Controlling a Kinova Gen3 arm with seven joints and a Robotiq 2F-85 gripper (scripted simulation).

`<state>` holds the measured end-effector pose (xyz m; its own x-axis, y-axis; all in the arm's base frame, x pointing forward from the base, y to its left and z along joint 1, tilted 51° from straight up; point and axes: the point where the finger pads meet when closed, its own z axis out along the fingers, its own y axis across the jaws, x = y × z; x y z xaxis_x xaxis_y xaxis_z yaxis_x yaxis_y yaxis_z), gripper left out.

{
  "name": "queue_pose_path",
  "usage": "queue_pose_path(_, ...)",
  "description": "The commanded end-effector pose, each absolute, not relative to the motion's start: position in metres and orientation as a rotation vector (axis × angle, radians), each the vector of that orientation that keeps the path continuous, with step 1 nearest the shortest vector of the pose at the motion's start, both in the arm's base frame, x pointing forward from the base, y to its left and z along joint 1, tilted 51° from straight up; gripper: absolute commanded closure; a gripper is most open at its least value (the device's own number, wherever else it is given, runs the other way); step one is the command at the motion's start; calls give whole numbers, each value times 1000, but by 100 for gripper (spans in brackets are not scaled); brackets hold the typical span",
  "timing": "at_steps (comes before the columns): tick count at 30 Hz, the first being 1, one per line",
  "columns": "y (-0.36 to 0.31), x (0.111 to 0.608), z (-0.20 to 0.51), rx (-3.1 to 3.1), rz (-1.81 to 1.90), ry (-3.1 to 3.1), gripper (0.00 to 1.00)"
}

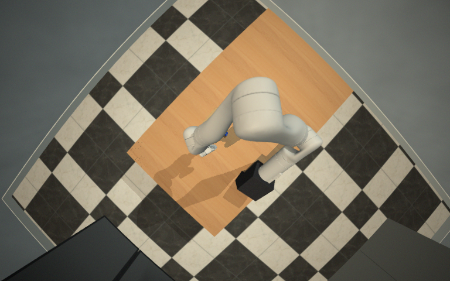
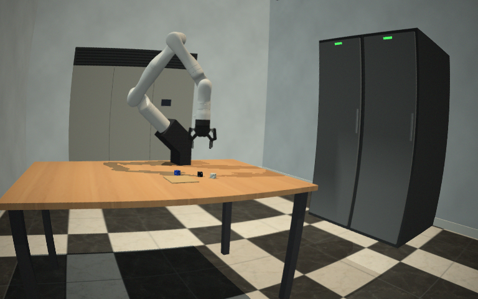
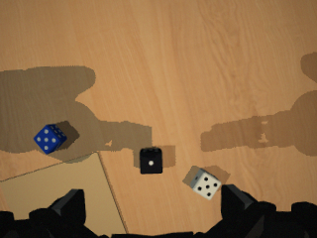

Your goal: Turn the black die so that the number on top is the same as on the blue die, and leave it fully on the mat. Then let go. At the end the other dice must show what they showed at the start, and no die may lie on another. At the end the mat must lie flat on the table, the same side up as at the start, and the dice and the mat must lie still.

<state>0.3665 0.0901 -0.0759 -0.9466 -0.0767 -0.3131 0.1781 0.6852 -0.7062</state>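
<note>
The end effector (image 2: 202, 140) hangs well above the table (image 2: 88, 183), its fingers spread fully apart with nothing between them. In the wrist view the black die (image 3: 151, 161) sits on bare wood just right of the mat (image 3: 59, 192), not on it, with a single pip on top. The blue die (image 3: 51, 138) stands to its left, beside the mat's far edge, and appears to show five, though the pips are small. The white die (image 3: 205, 184) lies near the black die on the right, showing five.

If blue reads five, the black die's one sits next to that face, so it probably needs a quarter turn. To do this well, descend centred over the black die with the fingers lined up across two of its flat sides, keeping the right finger away from the white die. Close only once the pads bracket the cube squarely. Tumble it in stages, and set it down well inside the mat's edges.
</note>
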Motion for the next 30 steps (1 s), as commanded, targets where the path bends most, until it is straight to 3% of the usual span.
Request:
queue_pose_path(1,77,370,-85,81,-1137,2580,0)
queue_pose_path(6,55,375,-103,81,-1137,2584,0)
queue_pose_path(7,55,375,-103,81,-1137,2584,59)
queue_pose_path(30,55,375,-103,81,-1137,2584,59)
